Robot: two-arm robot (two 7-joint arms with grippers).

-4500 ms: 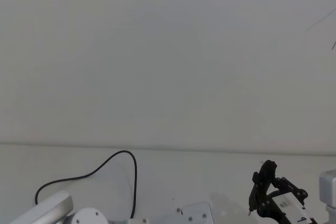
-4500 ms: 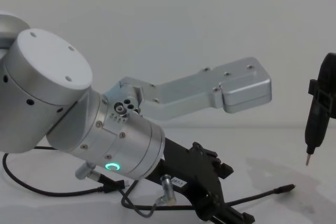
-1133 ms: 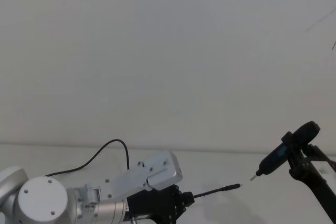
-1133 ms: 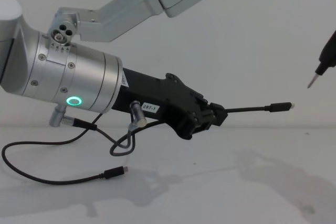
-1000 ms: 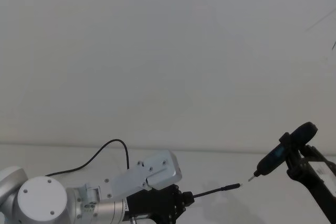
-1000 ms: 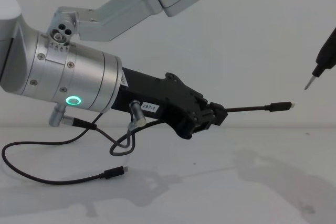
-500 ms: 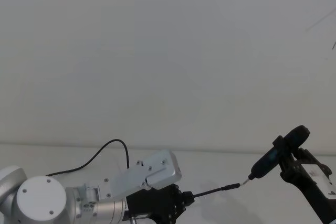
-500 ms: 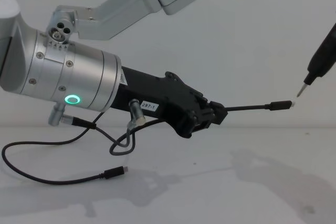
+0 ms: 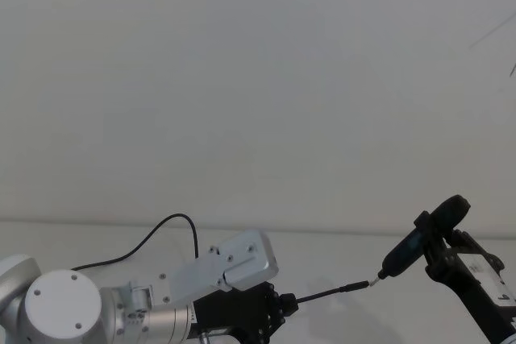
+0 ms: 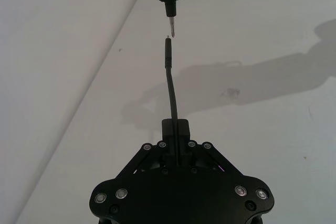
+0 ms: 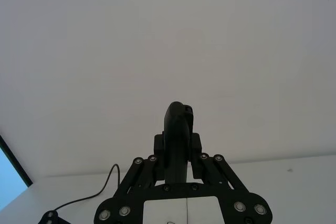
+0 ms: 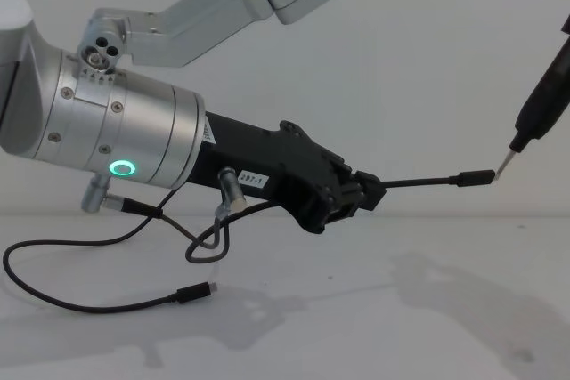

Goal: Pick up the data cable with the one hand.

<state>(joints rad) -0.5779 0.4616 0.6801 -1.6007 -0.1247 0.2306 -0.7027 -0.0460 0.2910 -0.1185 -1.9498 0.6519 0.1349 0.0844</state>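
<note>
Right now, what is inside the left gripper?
The data cable, clamped in the left gripper; its plug sticks out toward the right gripper's pen-like tool. The clamped stretch itself is covered.

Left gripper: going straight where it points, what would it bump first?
Likely the metal tip of the pen-like tool, held by the right gripper: the data cable sticking out of the left gripper points its plug at it, almost touching.

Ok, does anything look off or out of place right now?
Yes: the right end effector holds a pen-like tool with its metal tip almost touching the raised plug of the cable gripped by the left end effector, odd for a one-hand pickup. The other plug lies on the table.
</note>
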